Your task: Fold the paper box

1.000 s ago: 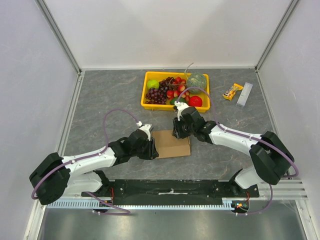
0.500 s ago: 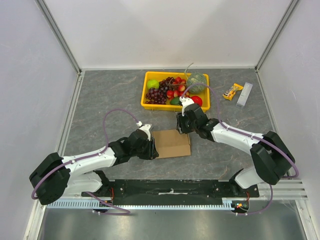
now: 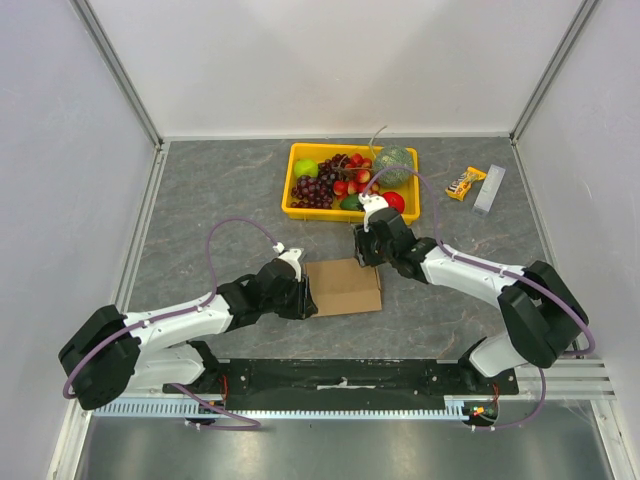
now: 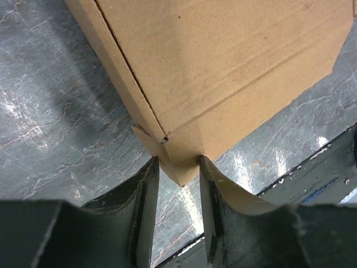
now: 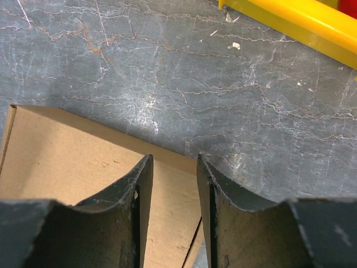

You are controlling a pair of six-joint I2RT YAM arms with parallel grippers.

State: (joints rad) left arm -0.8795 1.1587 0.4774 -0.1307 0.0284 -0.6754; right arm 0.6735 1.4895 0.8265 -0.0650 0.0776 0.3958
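Note:
The paper box (image 3: 342, 288) is a slim, closed brown cardboard box lying flat on the grey table, in front of the arms. My left gripper (image 3: 305, 297) is at its left end. In the left wrist view the box's near corner (image 4: 179, 162) pokes in between the fingertips (image 4: 149, 184), and the jaws stand apart. My right gripper (image 3: 362, 254) hovers over the box's far right edge. In the right wrist view the box (image 5: 72, 162) lies under the parted, empty fingers (image 5: 142, 184).
A yellow fruit tray (image 3: 295, 208) with grapes, apples and a melon stands just behind the box; its rim shows in the right wrist view (image 5: 301, 22). A snack bar (image 3: 465, 183) and a grey block (image 3: 489, 189) lie at the back right. The black base rail (image 3: 340, 375) runs along the near edge.
My right gripper has drawn back a little from the box's far edge toward the tray. The box and the left gripper have stayed in place.

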